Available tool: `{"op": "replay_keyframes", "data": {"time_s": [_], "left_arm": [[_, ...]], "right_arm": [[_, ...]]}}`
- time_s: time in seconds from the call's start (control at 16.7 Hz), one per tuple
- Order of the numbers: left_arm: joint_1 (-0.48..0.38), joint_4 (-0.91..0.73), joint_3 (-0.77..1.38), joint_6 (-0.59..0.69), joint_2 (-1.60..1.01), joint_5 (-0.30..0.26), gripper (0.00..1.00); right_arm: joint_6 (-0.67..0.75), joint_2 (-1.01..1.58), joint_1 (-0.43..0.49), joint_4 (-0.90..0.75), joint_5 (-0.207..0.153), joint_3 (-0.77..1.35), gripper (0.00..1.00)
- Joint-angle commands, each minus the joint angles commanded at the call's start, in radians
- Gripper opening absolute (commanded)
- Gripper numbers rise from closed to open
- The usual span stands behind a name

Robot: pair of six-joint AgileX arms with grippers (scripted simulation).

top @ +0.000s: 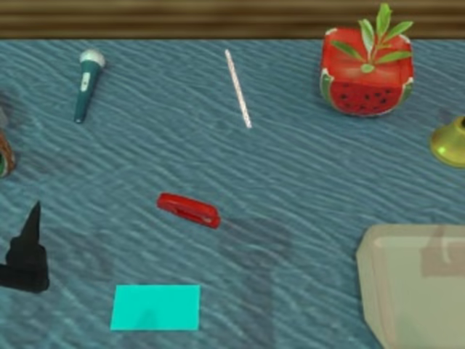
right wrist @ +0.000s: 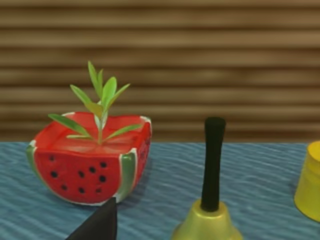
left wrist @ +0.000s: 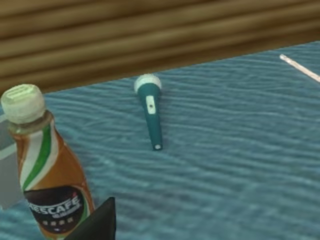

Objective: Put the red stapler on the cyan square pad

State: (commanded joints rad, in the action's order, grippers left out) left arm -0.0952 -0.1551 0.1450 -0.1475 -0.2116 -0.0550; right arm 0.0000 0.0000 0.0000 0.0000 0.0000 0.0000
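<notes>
Top view shows the red stapler (top: pixel 188 210) lying flat on the bare bench (top: pixel 305 167), near the middle and angled, with nothing gripping it. The cyan square pad (top: pixel 155 307) lies nearer the front edge, a little to the stapler's left, apart from it and with nothing on it. So the task looks barely begun: the stapler has yet to be grasped, lifted, carried over and set down on the pad.

My left pincer (top: pixel 27 254) hovers at the bench's left edge, well apart from the stapler; whether its fingers stand apart or together I cannot tell, since only a dark tip shows. My right pincer does not appear in the top view, and the right wrist view shows only one dark fingertip, so its state cannot be told either.

Other things stand clear of the route: a teal microphone (top: pixel 88 83) and a thin white stick (top: pixel 238 89) at the back, a watermelon-patterned planter (top: pixel 366 73) at back right, a brass bell (top: pixel 450 139) at the right edge, a pale beige tray (top: pixel 407 291) at front right, and a Nescafe bottle (left wrist: pixel 45 175) by the left arm.
</notes>
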Motion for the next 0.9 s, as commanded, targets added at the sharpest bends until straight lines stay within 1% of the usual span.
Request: {"op": "replay_keyframes", "data": {"time_s": [0.3, 0.48, 0.66, 0.9], "left_arm": [[-0.143, -0.295, 0.244, -0.269, -0.419, -0.053, 1.00], [-0.230, -0.506, 0.421, -0.461, -0.728, -0.066, 1.00], [-0.304, -0.710, 0.618, -0.657, -1.052, -0.062, 1.00], [-0.371, -0.922, 0.917, -0.897, -1.433, -0.034, 1.00]], "right_arm": [[0.000, 0.000, 0.000, 0.000, 0.000, 0.000, 1.00], [0.000, 0.000, 0.000, 0.000, 0.000, 0.000, 1.00], [0.000, 0.000, 0.000, 0.000, 0.000, 0.000, 1.00], [0.000, 0.000, 0.000, 0.000, 0.000, 0.000, 1.00]]}}
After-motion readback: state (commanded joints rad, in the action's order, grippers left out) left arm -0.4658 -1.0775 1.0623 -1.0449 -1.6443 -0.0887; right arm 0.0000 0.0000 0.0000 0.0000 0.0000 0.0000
